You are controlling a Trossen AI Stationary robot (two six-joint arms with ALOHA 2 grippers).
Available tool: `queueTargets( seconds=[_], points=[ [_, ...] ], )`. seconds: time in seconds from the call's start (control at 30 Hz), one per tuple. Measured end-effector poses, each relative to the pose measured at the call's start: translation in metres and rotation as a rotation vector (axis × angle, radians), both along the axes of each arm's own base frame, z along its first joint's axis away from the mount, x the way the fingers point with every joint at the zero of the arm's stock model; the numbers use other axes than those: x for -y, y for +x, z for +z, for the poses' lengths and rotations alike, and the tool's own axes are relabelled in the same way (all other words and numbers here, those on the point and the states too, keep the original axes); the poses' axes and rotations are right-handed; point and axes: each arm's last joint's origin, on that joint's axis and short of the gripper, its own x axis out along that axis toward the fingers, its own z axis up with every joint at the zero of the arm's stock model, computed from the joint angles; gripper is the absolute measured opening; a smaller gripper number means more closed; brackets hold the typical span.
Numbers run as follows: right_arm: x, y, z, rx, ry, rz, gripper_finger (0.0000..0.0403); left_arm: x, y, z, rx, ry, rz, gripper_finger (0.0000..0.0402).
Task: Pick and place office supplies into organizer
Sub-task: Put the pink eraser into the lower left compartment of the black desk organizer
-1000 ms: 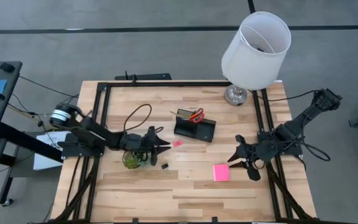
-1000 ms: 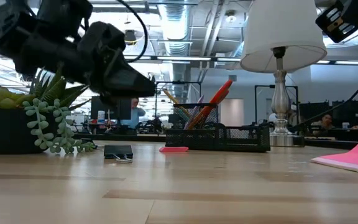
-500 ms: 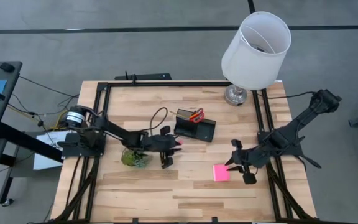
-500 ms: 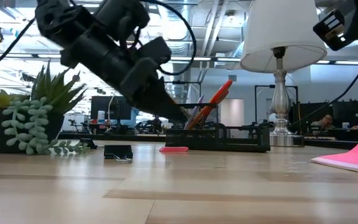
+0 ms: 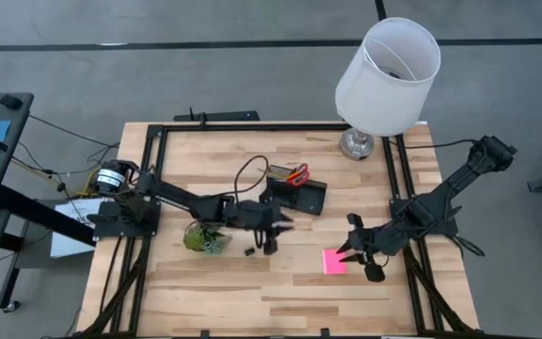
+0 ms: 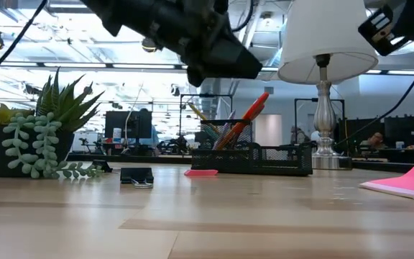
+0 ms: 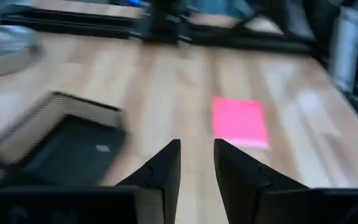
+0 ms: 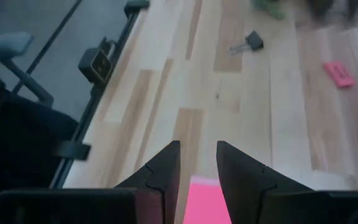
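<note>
We see the left pincer [image 5: 273, 226] stretched out over the middle of the worktop [image 5: 252, 292], just in front of the organizer [image 5: 294, 195]; its fingers [image 7: 165, 168] stand a narrow gap apart and hold nothing. The organizer sits toward the far centre with red scissors [image 5: 297, 174] and pens [image 6: 225, 129] upright in its tall box. Beneath the left arm lie the small pink eraser [image 6: 201, 172] and a black clip [image 5: 249, 251], both loose on the wood, with the plant [image 5: 200, 240] close beside the arm. The right pincer [image 5: 354, 254] hangs just beside the pink pad [image 5: 334, 261], which lies flat on the right half of the worktop; its fingers [image 8: 166, 171] are likewise slightly parted and empty, with the pad showing between them in the wrist view. The lamp [image 5: 384, 71] stands at the far right corner, behind the organizer and clear of both arms. Nothing lies between the right pincer and the pad.
</note>
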Motion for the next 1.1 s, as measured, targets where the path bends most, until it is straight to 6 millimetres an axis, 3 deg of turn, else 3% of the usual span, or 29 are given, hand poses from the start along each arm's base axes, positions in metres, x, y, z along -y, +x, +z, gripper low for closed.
queueTargets(
  seconds=[0.1,0.2,0.37,0.57,0.87,1.1],
  points=[
    [-0.002,0.006,0.001,0.069,-0.02,-0.073,0.0098,0.014,-0.004,-0.004,-0.042,0.043,-0.077,0.0087],
    [-0.006,0.022,-0.005,0.174,-0.102,-0.23,0.0098,0.019,-0.008,0.002,-0.032,0.13,-0.031,0.0087],
    [-0.022,0.045,-0.027,0.22,-0.162,-0.271,0.0098,0.009,-0.03,0.031,-0.053,0.259,0.237,0.0087],
    [-0.034,0.082,-0.056,0.329,-0.123,-0.317,0.0093,0.014,-0.077,0.074,-0.055,0.191,0.348,0.0087],
    [-0.002,0.159,-0.096,0.506,-0.013,-0.39,0.0016,0.036,-0.132,0.108,0.021,0.267,0.452,0.0086],
    [0.016,0.229,-0.128,0.491,-0.047,-0.379,0.0004,0.044,-0.142,0.114,0.071,0.297,0.512,0.0086]
  ],
)
